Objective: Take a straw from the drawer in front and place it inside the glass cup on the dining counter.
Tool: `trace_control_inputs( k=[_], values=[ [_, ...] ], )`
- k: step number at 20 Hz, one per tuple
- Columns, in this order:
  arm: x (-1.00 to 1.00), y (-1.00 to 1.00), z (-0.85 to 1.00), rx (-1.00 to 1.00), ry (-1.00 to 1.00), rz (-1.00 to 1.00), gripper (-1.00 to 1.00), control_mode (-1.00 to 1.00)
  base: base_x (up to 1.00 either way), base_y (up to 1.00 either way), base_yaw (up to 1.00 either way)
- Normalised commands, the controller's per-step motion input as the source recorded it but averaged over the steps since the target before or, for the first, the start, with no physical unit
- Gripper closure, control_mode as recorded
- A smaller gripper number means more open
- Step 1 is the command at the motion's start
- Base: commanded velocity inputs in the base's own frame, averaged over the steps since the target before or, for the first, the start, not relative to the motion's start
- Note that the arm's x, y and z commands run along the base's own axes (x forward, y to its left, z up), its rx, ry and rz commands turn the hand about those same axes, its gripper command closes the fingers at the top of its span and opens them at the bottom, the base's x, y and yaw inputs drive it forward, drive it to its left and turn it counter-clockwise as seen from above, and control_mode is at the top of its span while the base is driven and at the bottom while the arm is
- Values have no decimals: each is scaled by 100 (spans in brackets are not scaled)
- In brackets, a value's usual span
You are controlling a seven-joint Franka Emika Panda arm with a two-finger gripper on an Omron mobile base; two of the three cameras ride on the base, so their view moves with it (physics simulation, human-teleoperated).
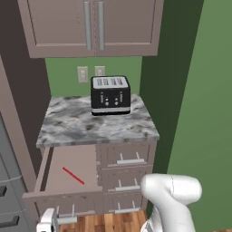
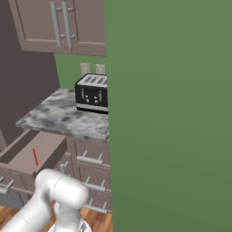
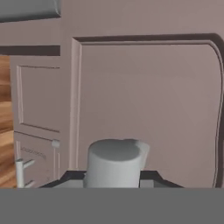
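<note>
The drawer (image 1: 59, 198) stands pulled out under the small marbled top, and the red straw (image 1: 73, 176) lies slantwise on its floor. In the right base view the straw (image 2: 35, 157) shows in the same open drawer (image 2: 20, 170). My gripper (image 1: 47, 222) is low at the drawer's front, by its silver bar handle (image 1: 68, 220). In the hand view the gripper (image 3: 113, 177) has its dark tips on either side of the grey handle bar (image 3: 116, 159), shut on it, with the drawer front (image 3: 148, 105) close ahead. The glass cup and the dining counter are out of view.
A black toaster (image 1: 110, 95) sits on the small marbled top (image 1: 90, 127). Narrower drawers (image 1: 129, 158) stack to the right of the open one. Wall cabinets (image 1: 93, 25) hang above. A green wall (image 2: 172, 113) stands close on the right. Wooden floor (image 1: 108, 222) lies below.
</note>
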Motion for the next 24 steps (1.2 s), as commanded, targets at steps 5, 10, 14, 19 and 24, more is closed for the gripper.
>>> trace_control_inputs(
  k=[5, 10, 14, 19, 24],
  values=[
    [-23, 5, 9, 5, 26, -1, -100, -100, 0, 0, 0],
    [-15, 0, 37, 24, 58, -1, -100, -100, 0, 0, 0],
    [-38, 0, 38, 21, 48, 0, -100, -100, 0, 0, 0],
    [-65, -1, 69, 21, 35, -1, -100, -100, 0, 0, 0],
    [-46, -1, 100, 14, 9, -8, -100, -100, 0, 0, 0]
  ],
)
